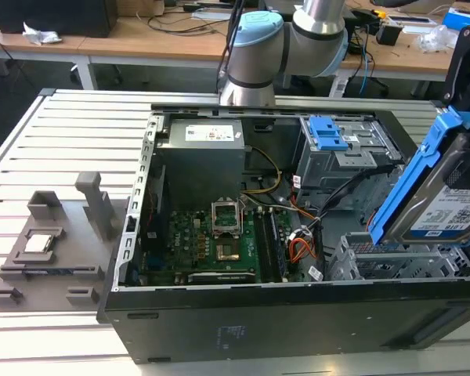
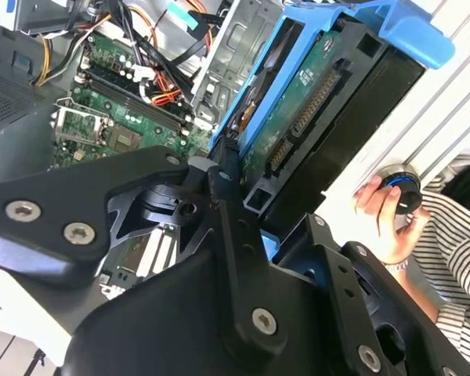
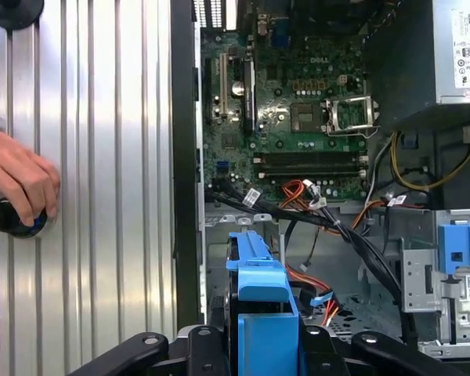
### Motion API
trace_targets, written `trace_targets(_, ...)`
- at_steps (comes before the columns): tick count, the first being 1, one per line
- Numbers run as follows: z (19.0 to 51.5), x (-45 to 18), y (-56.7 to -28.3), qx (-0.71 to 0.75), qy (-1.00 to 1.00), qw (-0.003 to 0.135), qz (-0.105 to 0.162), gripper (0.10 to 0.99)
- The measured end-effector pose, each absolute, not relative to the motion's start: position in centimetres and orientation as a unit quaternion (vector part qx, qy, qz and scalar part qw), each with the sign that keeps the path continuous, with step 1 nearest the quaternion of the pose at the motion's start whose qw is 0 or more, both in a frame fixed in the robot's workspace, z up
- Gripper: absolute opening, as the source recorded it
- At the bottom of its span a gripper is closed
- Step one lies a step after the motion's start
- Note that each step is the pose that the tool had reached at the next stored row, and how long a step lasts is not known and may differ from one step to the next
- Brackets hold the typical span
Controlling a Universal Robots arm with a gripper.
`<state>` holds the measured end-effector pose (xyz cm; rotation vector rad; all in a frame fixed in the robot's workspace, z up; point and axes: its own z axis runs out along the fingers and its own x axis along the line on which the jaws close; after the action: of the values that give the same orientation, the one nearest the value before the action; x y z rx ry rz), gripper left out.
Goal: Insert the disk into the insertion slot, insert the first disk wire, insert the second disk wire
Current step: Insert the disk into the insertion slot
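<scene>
My gripper (image 1: 464,90) is shut on the disk (image 1: 442,192), a grey drive with a white label in a bright blue carrier. The disk hangs tilted at the exterior view's right, its lower edge just over the insertion slot (image 1: 380,258), a silver cage with perforated walls. In the second wrist view the black fingers (image 2: 223,184) clamp the end of the disk (image 2: 313,94), whose circuit-board side shows. In the first wrist view the blue carrier (image 3: 258,301) stands over the cage (image 3: 352,313). Orange and black wires (image 1: 304,244) lie loose beside the cage.
The open computer case (image 1: 219,329) lies on a slatted metal table (image 1: 63,141). A taller grey bay with a blue latch (image 1: 329,133) stands behind the cage. A person's hand (image 3: 19,180) rests on a black knob. Grey fixtures (image 1: 55,235) sit at the exterior view's left.
</scene>
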<state>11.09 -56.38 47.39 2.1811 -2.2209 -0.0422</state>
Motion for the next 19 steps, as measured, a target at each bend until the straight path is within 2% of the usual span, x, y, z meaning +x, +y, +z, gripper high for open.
trace_targets(19, 45.1, 11.1, -54.8, 0.701, -0.713, 0.014, -0.014, 0.365)
